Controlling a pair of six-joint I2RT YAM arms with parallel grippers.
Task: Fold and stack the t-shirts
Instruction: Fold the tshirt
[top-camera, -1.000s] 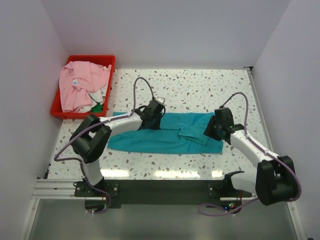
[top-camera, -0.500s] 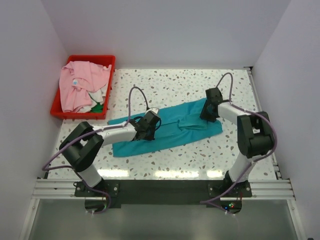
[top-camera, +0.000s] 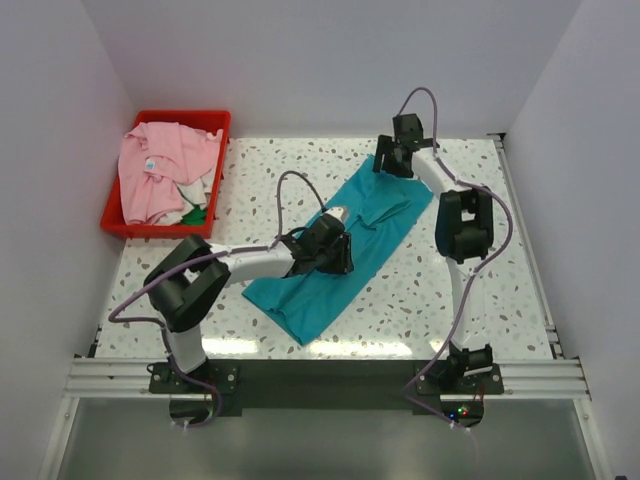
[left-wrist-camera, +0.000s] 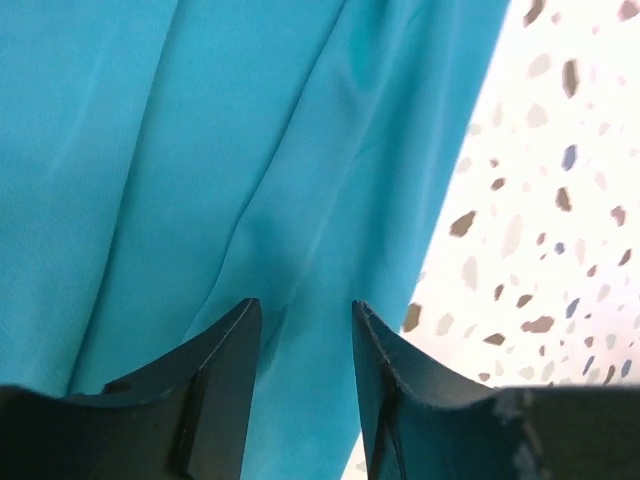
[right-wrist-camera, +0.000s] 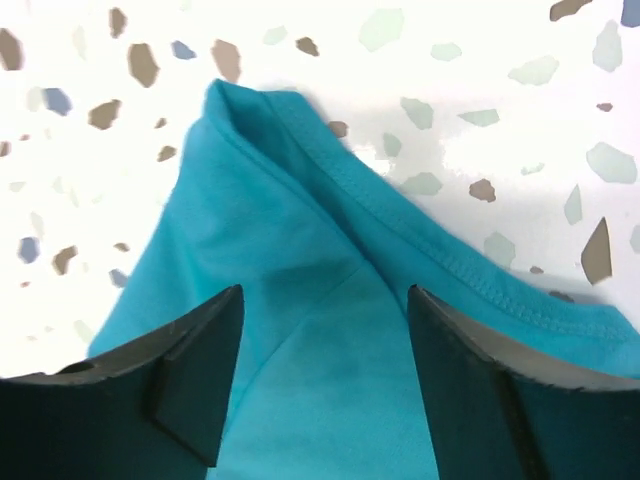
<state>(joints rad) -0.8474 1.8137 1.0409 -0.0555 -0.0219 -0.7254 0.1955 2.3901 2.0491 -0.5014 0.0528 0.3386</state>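
At the far-left corner of the speckled table (top-camera: 290, 165), white walls around, a pink shirt (top-camera: 155, 175) heaps in a red bin (top-camera: 215, 125). Mid-table a teal shirt (top-camera: 310, 300) lies slantwise. The left gripper (left-wrist-camera: 305, 305) is parted over it, and the right gripper (right-wrist-camera: 325, 290) is spread wide at its far corner.

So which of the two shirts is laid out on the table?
The teal t-shirt, lying stretched out diagonally across the speckled table; the pink t-shirt sits crumpled in the red bin at the far left.
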